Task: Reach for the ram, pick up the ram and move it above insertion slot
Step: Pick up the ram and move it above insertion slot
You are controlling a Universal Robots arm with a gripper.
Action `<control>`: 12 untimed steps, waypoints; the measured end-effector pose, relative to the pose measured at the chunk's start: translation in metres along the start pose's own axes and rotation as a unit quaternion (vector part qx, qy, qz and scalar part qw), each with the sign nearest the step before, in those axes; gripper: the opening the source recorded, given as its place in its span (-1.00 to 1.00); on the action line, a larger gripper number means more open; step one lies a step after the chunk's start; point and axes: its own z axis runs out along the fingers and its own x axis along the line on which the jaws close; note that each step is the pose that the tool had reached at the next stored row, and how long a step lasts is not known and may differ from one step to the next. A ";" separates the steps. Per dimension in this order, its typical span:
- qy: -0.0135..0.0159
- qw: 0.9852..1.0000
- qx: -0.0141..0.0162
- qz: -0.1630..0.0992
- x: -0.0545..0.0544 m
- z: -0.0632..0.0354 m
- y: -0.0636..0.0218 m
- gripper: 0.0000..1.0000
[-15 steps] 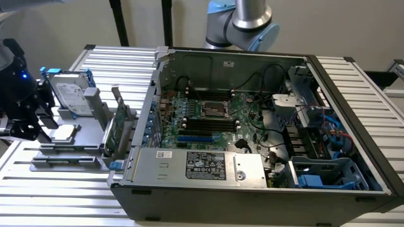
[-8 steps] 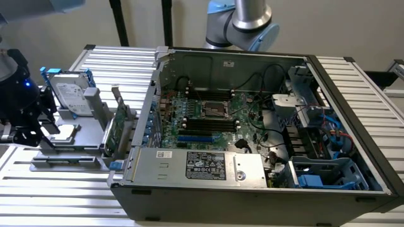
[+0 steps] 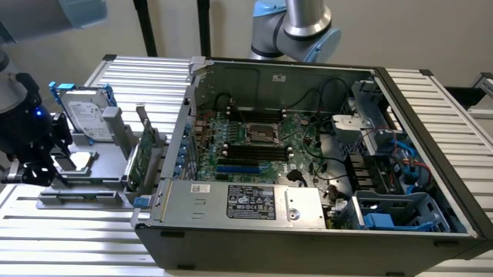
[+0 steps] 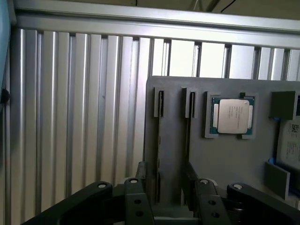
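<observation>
**Tool.** Gripper (image 3: 34,172) hangs over the end of the grey holder (image 3: 85,195) that lies toward the exterior view's left, low and close to it. In the wrist view the gripper (image 4: 166,190) has its fingers (image 4: 193,187) set apart with a clear gap. Nothing is clamped between them, so it is open. The fingers straddle one of the holder's two narrow slots (image 4: 161,104) and the ridge beside it.

**Ram.** Not positively identified. A thin dark line runs along the straddled slot, but I cannot tell whether that is the ram seen edge-on or the bare groove. No contact with the fingers is seen.

**Holder contents.**
- CPU (image 4: 232,116) lies flat in its pocket, just beside the slots.
- Hard drive (image 3: 85,118) stands upright toward the holder's rear.
- Green card (image 3: 143,154) w/ metal bracket stands on edge at the holder's side next to the PC case (image 3: 308,249).

**Surroundings.**
- The holder sits on the ribbed worktop (image 3: 146,75), close against the case's side at the exterior view's left.
- The case lies open, w/ the motherboard (image 3: 254,144) exposed.
- Its black slots are well apart from the gripper.
</observation>
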 end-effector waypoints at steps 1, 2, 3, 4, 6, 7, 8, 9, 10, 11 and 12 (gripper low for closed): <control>0.000 1.000 0.000 0.000 0.000 0.0020 -0.0003 -0.15; 0.000 1.000 0.000 0.000 0.000 0.0038 -0.0007 -0.15; 0.000 1.000 0.000 0.000 0.000 0.0057 -0.0012 -0.15; 0.000 1.000 0.000 0.000 0.001 0.0074 -0.0016 -0.15; 0.000 1.000 0.000 0.000 0.001 0.0110 -0.0023 -0.15; 0.000 1.000 0.000 0.000 0.001 0.0128 -0.0026 -0.15; 0.000 1.000 0.000 0.000 0.001 0.0146 -0.0029 -0.15; 0.000 1.000 0.000 0.000 0.001 0.0164 -0.0032 -0.15; 0.000 1.000 0.000 0.000 0.001 0.0182 -0.0036 -0.15; 0.000 1.000 0.000 0.000 0.002 0.0202 -0.0039 -0.15; 0.000 1.000 0.000 0.000 0.002 0.0220 -0.0040 -0.15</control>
